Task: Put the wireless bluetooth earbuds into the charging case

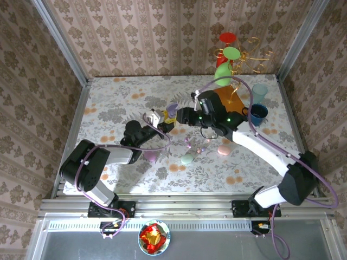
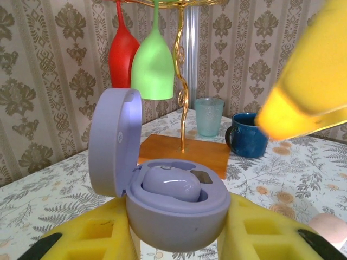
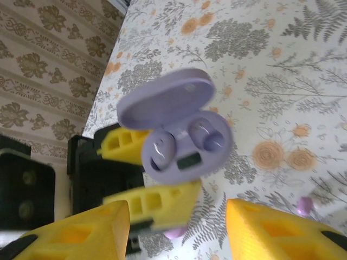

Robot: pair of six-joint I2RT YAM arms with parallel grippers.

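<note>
left gripper (image 2: 176, 230): pinched on the lower shell of the charging case (image 2: 179, 216), a yellow finger (image 2: 89, 235) on each side
right gripper (image 3: 178, 216): spread, nothing between the fingers, hanging just beside the case's open mouth
case place: held up off the table (image 1: 119, 97), over its middle and a bit toward the far edge; lid (image 2: 111, 143) hinged open, upright
seated earbud (image 2: 171, 183): lilac, lying in one well of the case
second well (image 3: 207, 138): can't tell if filled
loose earbud (image 3: 304, 205): lilac, on the table near its middle, well apart from the held case
other cases: mint case (image 1: 187, 158) and pink case (image 1: 223, 150) on the table, toward the near edge
bud handling: likely very light, hard, smooth and rounded, so slippery; may squirt out or roll
where to hold bud: fingertips only, across its broad sides, gentle squeeze
case handling: stiff plastic, the hinge probably the weak spot; grip the lower shell, not the lid
</note>
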